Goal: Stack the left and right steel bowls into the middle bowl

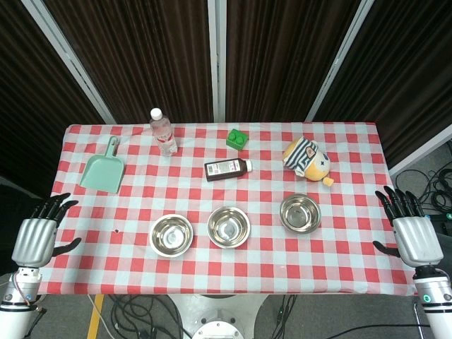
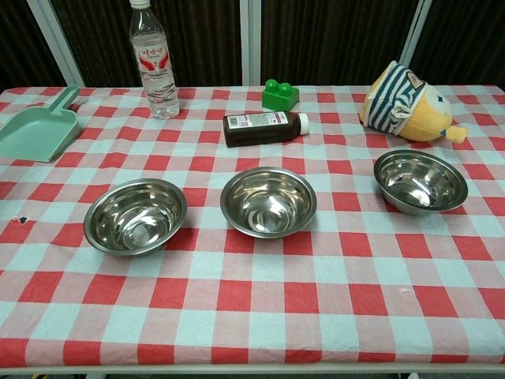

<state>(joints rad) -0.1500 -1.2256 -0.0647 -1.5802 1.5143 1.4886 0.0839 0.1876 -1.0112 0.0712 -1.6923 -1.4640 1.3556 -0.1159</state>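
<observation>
On the bench (image 1: 339, 261), three steel bowls are seen apart: left bowl (image 2: 135, 215), middle bowl (image 2: 268, 201), right bowl (image 2: 420, 181). Left hand (image 1: 37, 239) and right hand (image 1: 414, 236) are held empty at the bench's sides, fingers spread wide.

Three steel bowls sit apart in a row near the table's (image 1: 339, 275) front edge: left bowl (image 1: 171, 235), middle bowl (image 1: 228, 227), right bowl (image 1: 300, 212). Beyond each side edge an empty hand waits, left hand (image 1: 37, 239) and right hand (image 1: 412, 234), fingers spread.
</observation>
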